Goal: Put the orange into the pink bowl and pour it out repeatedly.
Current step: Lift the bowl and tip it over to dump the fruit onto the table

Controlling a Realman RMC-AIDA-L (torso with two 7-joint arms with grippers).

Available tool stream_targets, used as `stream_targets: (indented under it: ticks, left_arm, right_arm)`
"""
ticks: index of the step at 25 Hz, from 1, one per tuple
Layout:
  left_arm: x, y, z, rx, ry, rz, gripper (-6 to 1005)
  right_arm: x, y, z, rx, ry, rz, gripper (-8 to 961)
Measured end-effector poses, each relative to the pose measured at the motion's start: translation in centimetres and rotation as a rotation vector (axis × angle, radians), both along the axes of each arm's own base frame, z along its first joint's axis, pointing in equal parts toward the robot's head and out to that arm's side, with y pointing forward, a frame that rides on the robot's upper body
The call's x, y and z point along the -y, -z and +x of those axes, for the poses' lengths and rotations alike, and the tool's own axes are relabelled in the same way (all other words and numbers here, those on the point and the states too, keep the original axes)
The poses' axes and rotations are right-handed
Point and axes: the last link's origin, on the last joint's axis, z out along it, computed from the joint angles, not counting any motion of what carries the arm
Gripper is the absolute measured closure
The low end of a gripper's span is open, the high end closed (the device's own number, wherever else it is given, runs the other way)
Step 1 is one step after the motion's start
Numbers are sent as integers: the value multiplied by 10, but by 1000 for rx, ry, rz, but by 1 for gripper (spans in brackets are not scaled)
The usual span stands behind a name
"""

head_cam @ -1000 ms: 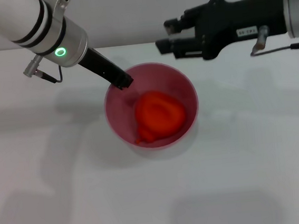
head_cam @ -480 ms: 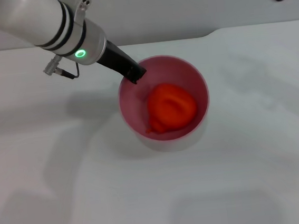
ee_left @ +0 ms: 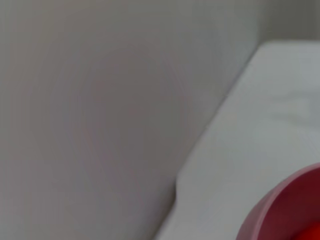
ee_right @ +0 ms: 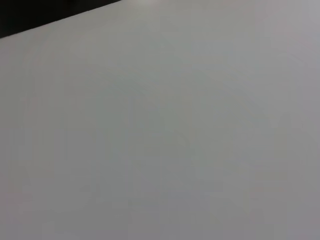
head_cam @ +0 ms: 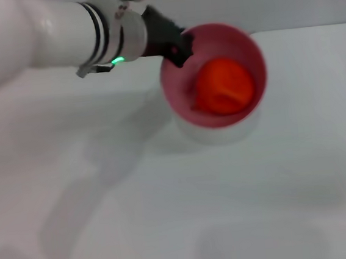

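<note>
— One orange (head_cam: 224,86) sits inside the pink bowl (head_cam: 176,98); it fills much of the bottom and leans a bit toward the side away from the arm.

— Where is the bowl?

— Up off the desk (head_cam: 181,214); it is near the far edge, about the middle of it; its grey shadow lies on the desk just below it; the open top faces up toward the head camera.

— Who is holding it?

— The left gripper (head_cam: 177,43); its dark fingers are pinched tight on the bowl's rim, on the side nearest the left arm (head_cam: 47,34); the big white arm comes in from the far left corner and has a small green light on it.

— What does the left wrist camera see?

— Only a bit of the pink rim (ee_left: 285,205) with a tiny slice of orange inside, plus the pale desk edge and a grey wall (ee_left: 90,110).

— And the other hand?

— The right gripper is not in any picture; its wrist camera sees only plain white surface with a dark strip at one corner.
</note>
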Motion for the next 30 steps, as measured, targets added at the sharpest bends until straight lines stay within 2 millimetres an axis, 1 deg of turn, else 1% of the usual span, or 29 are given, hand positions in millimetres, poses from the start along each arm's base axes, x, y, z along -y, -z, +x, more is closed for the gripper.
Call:
stream_targets:
  ticks: [1, 5, 6, 7, 9, 10, 15, 16, 17, 20, 22, 29, 30]
  left_arm:
    - [14, 5, 9, 38, 123, 72, 955]
    - [14, 5, 9, 38, 123, 72, 955]
    - [27, 11, 10, 59, 253, 157, 955]
    - [35, 16, 11, 53, 335, 203, 955]
    - [45, 21, 11, 37, 438, 262, 955]
    - [48, 22, 11, 34, 462, 274, 955]
    - [72, 32, 7, -11, 698, 418, 955]
    - [72, 32, 7, -11, 698, 418, 955]
    - [85, 37, 4, -28, 800, 502, 955]
    - [94, 39, 1, -38, 876, 584, 955]
    - [96, 41, 0, -40, 898, 611, 955]
    - [98, 40, 1, -30, 906, 645, 955]
    - [94, 38, 3, 6, 873, 646, 955]
  right_arm:
    - [2, -2, 3, -14, 12, 15, 489]
    - [6, -10, 15, -58, 57, 66, 486]
    - [7, -11, 17, -66, 64, 72, 485]
    - [8, -11, 19, -76, 72, 77, 485]
    - [9, -11, 21, -85, 78, 79, 483]
    - [9, -11, 21, -89, 78, 78, 482]
    - [9, -10, 19, -89, 61, 75, 479]
    - [9, -10, 17, -92, 51, 72, 478]
    - [9, -10, 17, -92, 51, 72, 477]
    - [9, -10, 15, -96, 34, 66, 475]
    - [9, -9, 13, -97, 25, 59, 474]
    - [6, -9, 9, -97, 9, 52, 469]
    - [5, -9, 8, -96, 7, 52, 468]
